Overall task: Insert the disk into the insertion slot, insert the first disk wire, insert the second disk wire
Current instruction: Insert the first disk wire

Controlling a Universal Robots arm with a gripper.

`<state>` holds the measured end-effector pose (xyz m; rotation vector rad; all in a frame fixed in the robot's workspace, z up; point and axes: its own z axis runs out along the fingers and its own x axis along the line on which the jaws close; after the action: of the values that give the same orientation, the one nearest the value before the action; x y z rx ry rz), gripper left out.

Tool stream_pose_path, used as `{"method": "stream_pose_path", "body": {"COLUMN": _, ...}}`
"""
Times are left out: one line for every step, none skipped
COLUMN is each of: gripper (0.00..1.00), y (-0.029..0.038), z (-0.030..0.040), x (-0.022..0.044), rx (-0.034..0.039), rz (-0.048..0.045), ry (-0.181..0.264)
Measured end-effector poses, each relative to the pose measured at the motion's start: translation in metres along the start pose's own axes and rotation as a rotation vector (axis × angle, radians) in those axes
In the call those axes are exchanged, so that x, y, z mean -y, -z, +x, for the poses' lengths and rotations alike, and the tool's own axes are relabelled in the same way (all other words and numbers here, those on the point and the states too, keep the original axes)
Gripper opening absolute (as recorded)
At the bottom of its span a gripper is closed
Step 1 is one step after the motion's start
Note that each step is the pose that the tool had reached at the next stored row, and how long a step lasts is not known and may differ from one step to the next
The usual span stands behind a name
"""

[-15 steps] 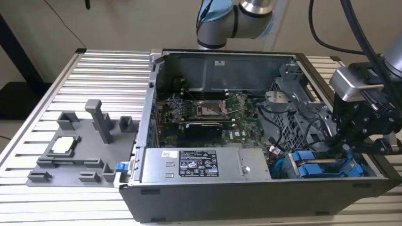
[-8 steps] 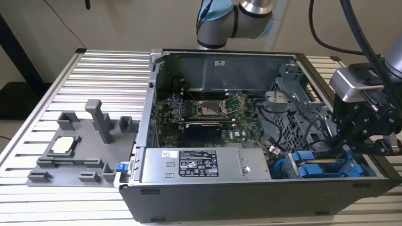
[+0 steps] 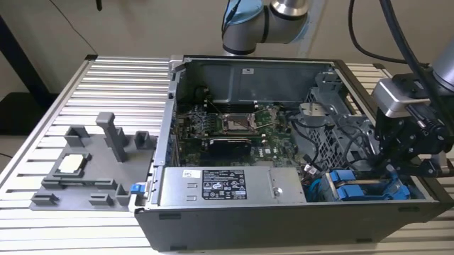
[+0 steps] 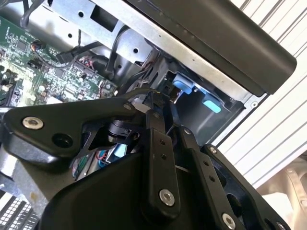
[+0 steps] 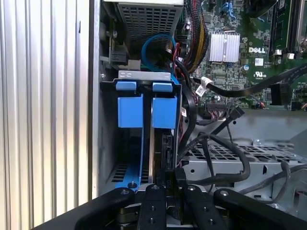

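The disk stands edge-on in the insertion slot, its blue carrier tabs at the mouth of the grey bay. A second blue carrier sits beside it. In the exterior view the blue tabs of the disk show at the case's front corner, on the exterior view's right. My gripper is at the disk's opposite end, fingers close together on a black wire connector. In the exterior view the gripper hangs over the drive cage. A black cable leads to the gripper.
The open computer case lies on a slatted metal table. A grey power-supply box fills the case's front. Loose black cables cross the perforated cage beside the bay. A grey fixture stands on the exterior view's left.
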<state>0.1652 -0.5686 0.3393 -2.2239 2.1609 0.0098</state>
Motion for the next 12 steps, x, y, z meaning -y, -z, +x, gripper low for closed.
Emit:
{"method": "stream_pose_path", "body": {"gripper": 0.19, "y": -0.0009, "z": 0.0, "x": 0.0, "rx": -0.0002, "rz": 0.0, "ry": 0.0}}
{"method": "stream_pose_path", "body": {"gripper": 0.19, "y": -0.0018, "z": 0.0, "x": 0.0, "rx": -0.0004, "rz": 0.0, "ry": 0.0}}
{"method": "stream_pose_path", "body": {"gripper": 0.19, "y": -0.003, "z": 0.0001, "x": -0.0001, "rx": -0.0006, "rz": 0.0, "ry": 0.0}}
{"method": "stream_pose_path", "body": {"gripper": 0.19, "y": -0.0036, "z": 0.0001, "x": -0.0001, "rx": -0.0014, "rz": 0.0, "ry": 0.0}}
{"method": "stream_pose_path", "body": {"gripper": 0.19, "y": -0.004, "z": 0.0001, "x": -0.0001, "rx": -0.0015, "rz": 0.0, "ry": 0.0}}
{"method": "stream_pose_path", "body": {"gripper": 0.19, "y": -0.004, "z": 0.0001, "x": -0.0001, "rx": -0.0015, "rz": 0.0, "ry": 0.0}}
{"method": "stream_pose_path", "body": {"gripper": 0.19, "y": -0.0043, "z": 0.0001, "x": -0.0001, "rx": -0.001, "rz": -0.0001, "ry": 0.0}}
{"method": "stream_pose_path", "body": {"gripper": 0.19, "y": -0.0045, "z": 0.0001, "x": -0.0001, "rx": -0.0007, "rz": -0.0001, "ry": 0.0}}
{"method": "stream_pose_path", "body": {"gripper": 0.19, "y": -0.0045, "z": 0.0001, "x": -0.0001, "rx": -0.0006, "rz": -0.0001, "ry": 0.0}}
{"method": "stream_pose_path", "body": {"gripper": 0.19, "y": -0.0045, "z": 0.0001, "x": -0.0001, "rx": -0.0007, "rz": -0.0001, "ry": 0.0}}
{"method": "stream_pose_path", "body": {"gripper": 0.19, "y": -0.0045, "z": 0.0001, "x": -0.0001, "rx": -0.0006, "rz": -0.0001, "ry": 0.0}}
{"method": "stream_pose_path", "body": {"gripper": 0.2, "y": -0.0051, "z": 0.0001, "x": -0.0002, "rx": 0.0008, "rz": -0.0001, "ry": 0.0}}
